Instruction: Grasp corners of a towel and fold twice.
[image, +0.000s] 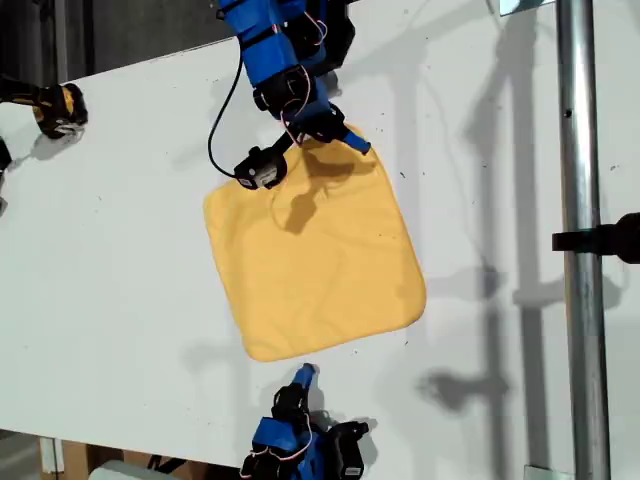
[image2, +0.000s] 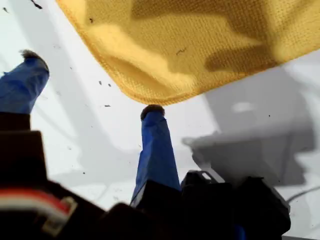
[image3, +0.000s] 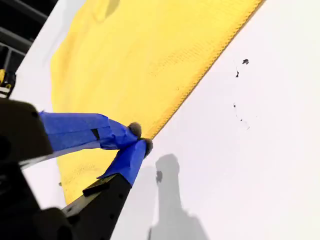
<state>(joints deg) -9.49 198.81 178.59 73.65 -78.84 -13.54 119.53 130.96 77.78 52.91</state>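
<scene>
Gaping near a towel (image2: 190, 45) corner (image2: 152, 95), my first pincer (image2: 95, 85) shows only wrist-side.

Matt woven cloth towel (image: 315, 265); smooth white table (image: 120, 260); shiny metal pole (image: 580, 250)

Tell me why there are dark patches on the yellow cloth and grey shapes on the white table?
They're shadows. In the exterior view the arm darkens the plain yellow-orange soft towel, and poles cast grey streaks on the white table. In the first wrist view dark blotches cross the towel. In the second wrist view my second claw throws a grey shadow.
</scene>
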